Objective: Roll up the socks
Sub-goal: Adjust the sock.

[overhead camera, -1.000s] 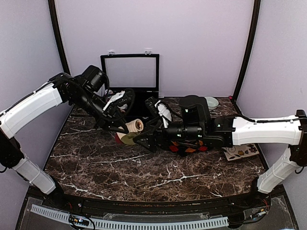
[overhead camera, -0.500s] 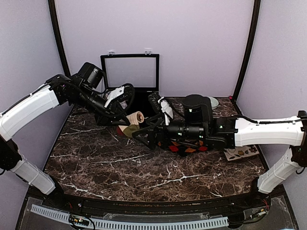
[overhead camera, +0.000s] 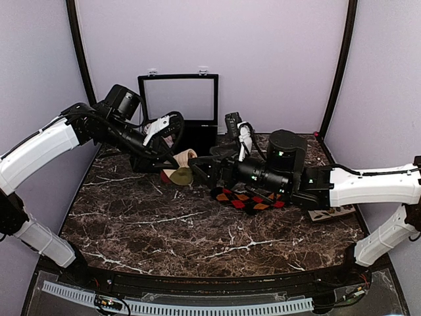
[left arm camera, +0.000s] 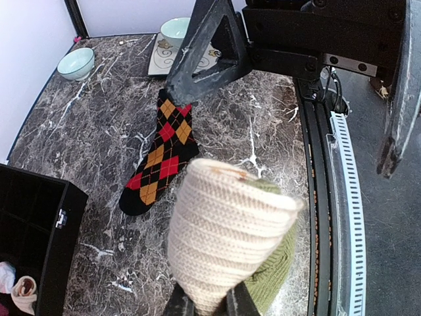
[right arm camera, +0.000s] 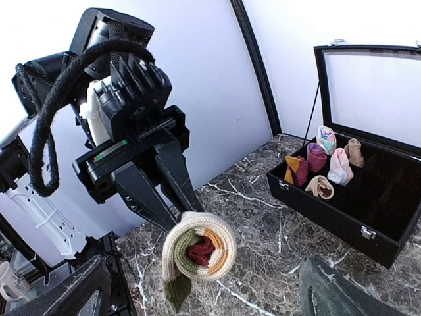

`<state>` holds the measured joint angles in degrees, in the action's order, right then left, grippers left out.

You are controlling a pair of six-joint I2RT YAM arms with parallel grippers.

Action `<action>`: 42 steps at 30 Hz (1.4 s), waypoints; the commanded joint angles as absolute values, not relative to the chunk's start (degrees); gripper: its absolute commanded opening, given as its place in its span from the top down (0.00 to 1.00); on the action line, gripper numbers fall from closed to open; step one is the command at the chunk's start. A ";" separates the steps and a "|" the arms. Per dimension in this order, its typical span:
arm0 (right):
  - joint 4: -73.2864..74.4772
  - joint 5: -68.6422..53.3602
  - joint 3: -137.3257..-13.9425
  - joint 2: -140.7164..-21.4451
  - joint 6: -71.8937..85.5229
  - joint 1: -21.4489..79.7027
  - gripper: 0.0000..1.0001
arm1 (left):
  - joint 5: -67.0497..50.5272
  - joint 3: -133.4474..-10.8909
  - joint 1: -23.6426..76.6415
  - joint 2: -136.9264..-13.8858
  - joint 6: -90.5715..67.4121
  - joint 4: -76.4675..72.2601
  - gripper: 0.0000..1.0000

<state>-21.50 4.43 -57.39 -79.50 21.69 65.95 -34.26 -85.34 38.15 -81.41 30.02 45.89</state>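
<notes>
Facing each other over the back half of the marble table (overhead camera: pixel 164 230), the two arms left a broad stretch of stone open toward the near edge, while the purple walls stood close on both sides. The left gripper (right arm camera: pixel 170 204) was pinched narrow on the striped sock roll (right arm camera: pixel 199 253), a cream coil with green, orange and maroon rings at its end and a green tail hanging below, held above the marble just in front of the black box (overhead camera: pixel 197 137). The right gripper (overhead camera: pixel 200 172) had its fingers spread wide, with the roll ahead of them and apart from both. An argyle sock (overhead camera: pixel 250 199) lay flat on the table under the right arm. The box's lid (overhead camera: pixel 177 99) stood upright against the back wall, and small sock rolls (right arm camera: pixel 325 161) in pink, white, tan and maroon sat in compartments at one end. Near the right edge, a pale bowl (left arm camera: pixel 75 62) and a cup (left arm camera: pixel 174 29) on a patterned mat (left arm camera: pixel 158 59) sat well apart from the socks.
</notes>
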 commanded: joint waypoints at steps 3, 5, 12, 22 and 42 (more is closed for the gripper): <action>-23.14 -2.04 -61.73 -82.64 19.57 66.24 0.00 | -36.66 -85.62 38.25 -79.60 29.36 46.30 1.00; -22.36 -3.12 -63.32 -84.25 19.00 66.27 0.00 | -37.37 -85.85 38.24 -79.72 29.35 46.61 1.00; -21.61 -4.15 -66.57 -86.84 16.45 65.79 0.18 | -42.91 -87.48 38.23 -80.37 30.80 50.70 1.00; -20.39 -14.46 -64.42 -85.24 14.45 64.40 0.38 | -53.11 -91.33 38.32 -82.69 34.86 59.08 1.00; -18.09 -9.46 -66.47 -85.83 15.68 64.33 1.00 | -47.75 -91.74 38.24 -82.18 29.39 53.99 0.61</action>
<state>-16.80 -15.79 -65.87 -85.52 15.53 63.92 -50.57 -92.36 38.13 -85.14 33.85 59.68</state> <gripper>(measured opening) 0.092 0.308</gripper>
